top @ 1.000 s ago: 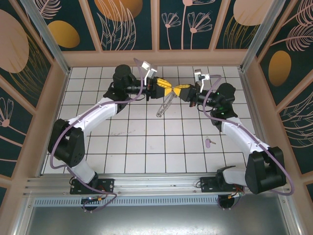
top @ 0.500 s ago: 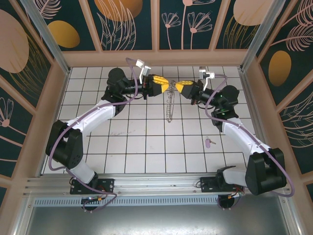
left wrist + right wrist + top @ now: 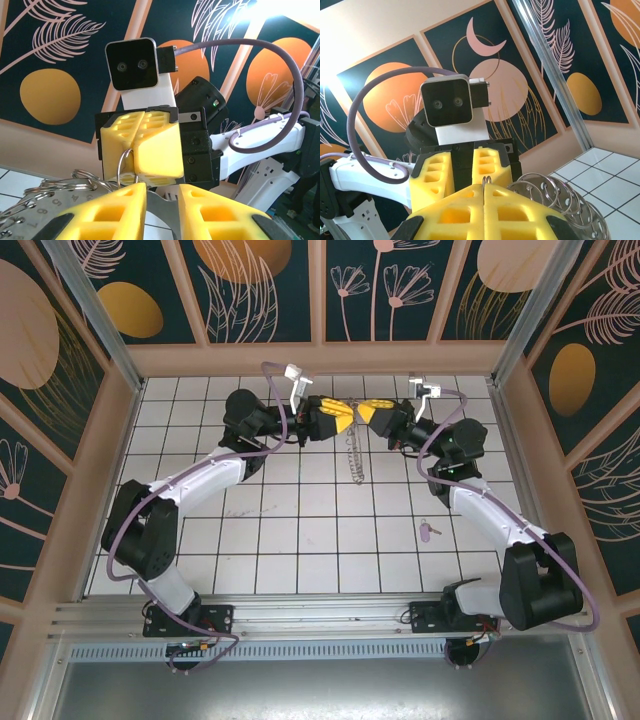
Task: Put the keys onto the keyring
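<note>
One end of the keyring (image 3: 352, 454) is clamped high above the surface: right claw (image 3: 366, 418) fully shut, left claw (image 3: 344, 420) part open (nothing in its gap). The key (image 3: 428, 530) is seen toward the right edge.

1 key (image 3: 429, 530), 1 keyring (image 3: 353, 458), 2 arms, 2 claws: left claw (image 3: 340, 416) & right claw (image 3: 371, 413).

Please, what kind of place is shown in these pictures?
Probably an enclosed robot test booth: left arm and right arm bolted to an aluminium rail, a white tiled floor, and walls with decorative leaf-print panels.
</note>
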You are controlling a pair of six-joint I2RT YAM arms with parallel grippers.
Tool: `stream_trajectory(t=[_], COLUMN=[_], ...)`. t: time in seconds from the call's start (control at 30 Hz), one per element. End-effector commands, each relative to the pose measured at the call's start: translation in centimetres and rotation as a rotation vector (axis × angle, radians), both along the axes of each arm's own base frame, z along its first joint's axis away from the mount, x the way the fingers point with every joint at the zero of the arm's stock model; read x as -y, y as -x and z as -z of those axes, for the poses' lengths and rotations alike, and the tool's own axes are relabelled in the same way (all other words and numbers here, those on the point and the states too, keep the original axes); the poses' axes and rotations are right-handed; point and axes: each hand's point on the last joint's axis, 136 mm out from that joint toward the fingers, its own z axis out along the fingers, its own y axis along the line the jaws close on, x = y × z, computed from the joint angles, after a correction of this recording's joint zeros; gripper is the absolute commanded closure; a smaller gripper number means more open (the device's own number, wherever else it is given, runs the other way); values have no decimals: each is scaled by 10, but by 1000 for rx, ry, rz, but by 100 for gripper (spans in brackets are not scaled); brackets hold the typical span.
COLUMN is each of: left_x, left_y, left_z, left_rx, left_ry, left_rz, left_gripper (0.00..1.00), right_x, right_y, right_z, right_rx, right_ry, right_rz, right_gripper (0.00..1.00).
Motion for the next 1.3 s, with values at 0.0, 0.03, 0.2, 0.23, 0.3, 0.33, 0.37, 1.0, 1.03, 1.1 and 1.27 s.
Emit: stream_trajectory(t=[0.0,0.03,0.2,0.23,0.3,0.33,0.37,1.0,1.03,1.1,1.27], left_x=[-1,-2,-2,-2,-2,-2,-2,5,4,2,-15], left_y=[5,5,5,5,4,4,4,-5,-6,-7,-16], left_z=[-7,-7,-11,-11,-14,-15,-16,-10,-10,-12,-21], left_rx=[24,25,23,24,24,23,24,-2,-1,5,16], left_ry=[38,40,54,57,62,65,69,78,81,86,116], left_rz=[17,18,13,13,12,11,9,3,-6,-25,-131], left_gripper=[77,78,78,78,78,77,76,67,67,67,66], right_x=[-1,-2,-3,-3,-3,-3,-3,-8,-8,-8,-2], right_y=[12,12,13,13,14,14,14,15,14,13,10], right_z=[-19,-19,-16,-15,-15,-14,-15,-10,-9,-8,-9], right_rx=[86,84,76,77,75,75,76,70,69,69,68], right_ry=[-40,-39,-36,-35,-35,-33,-34,-11,-8,-1,5], right_rz=[-14,-16,-19,-20,-24,-25,-24,-34,-29,-16,12], right_gripper=[100,100,100,100,100,100,100,100,100,100,100])
